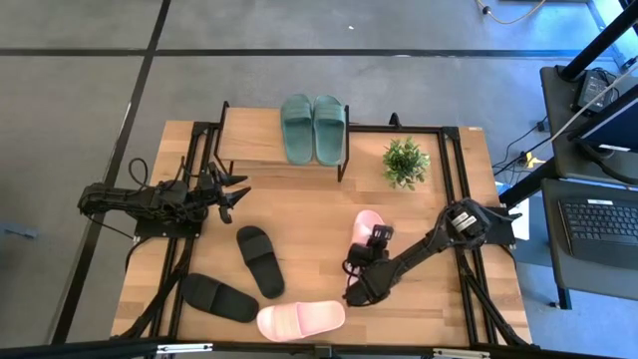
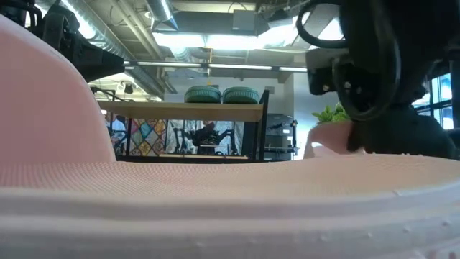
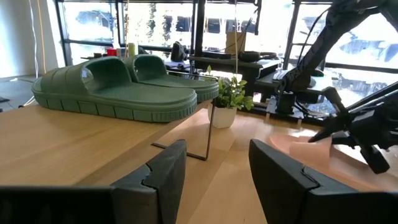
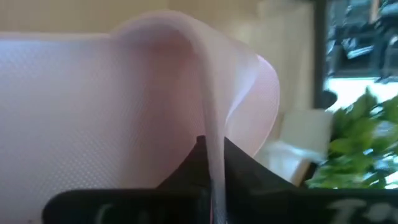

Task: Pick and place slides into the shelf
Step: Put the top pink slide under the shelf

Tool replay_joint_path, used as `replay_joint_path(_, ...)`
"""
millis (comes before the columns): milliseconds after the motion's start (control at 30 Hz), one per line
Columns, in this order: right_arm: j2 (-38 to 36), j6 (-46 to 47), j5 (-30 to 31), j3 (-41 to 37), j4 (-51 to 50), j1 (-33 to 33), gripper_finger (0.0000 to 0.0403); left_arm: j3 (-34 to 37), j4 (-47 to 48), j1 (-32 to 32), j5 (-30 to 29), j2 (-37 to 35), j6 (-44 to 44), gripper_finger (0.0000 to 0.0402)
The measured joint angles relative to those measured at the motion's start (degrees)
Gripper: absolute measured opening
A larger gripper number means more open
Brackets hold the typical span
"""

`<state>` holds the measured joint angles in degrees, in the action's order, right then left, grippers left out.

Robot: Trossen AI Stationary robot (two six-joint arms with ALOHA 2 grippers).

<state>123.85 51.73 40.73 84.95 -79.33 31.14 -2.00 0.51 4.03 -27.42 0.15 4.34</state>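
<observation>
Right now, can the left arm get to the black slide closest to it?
Probably yes. The left claw hangs open just above the nearer black slide, with only bare table between them.

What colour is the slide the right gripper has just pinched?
Pale pink: the right gripper is shut on the pink slide by its strap, clearest in the right wrist view.

Two slides [image 1: 313,127] on shelf [image 1: 254,140]

The high view looks straight down on the worktop [image 1: 319,214]; the low view, level, shares the shelf [image 2: 180,111] at 12 o'clock.
</observation>
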Motion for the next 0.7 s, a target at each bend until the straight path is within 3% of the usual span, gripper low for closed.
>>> replay_joint_path(200,0.0,-10.79,6.88,4.2,0.16,-4.1,0.0011,0.0,-0.02,0.0,-0.55,0.01,0.0,0.0169)
replay_joint_path(367,0.0,-21.25,7.0,6.56,4.11,-9.16,0.0011,0.0,0.0,0.0,-1.84,0.0,-0.02,0.0169)
replay_joint_path(700,-2.79,-47.91,1.58,6.56,24.33,-18.06,0.0011,0.0,0.02,0.0,-1.9,0.02,-0.02,0.0169)
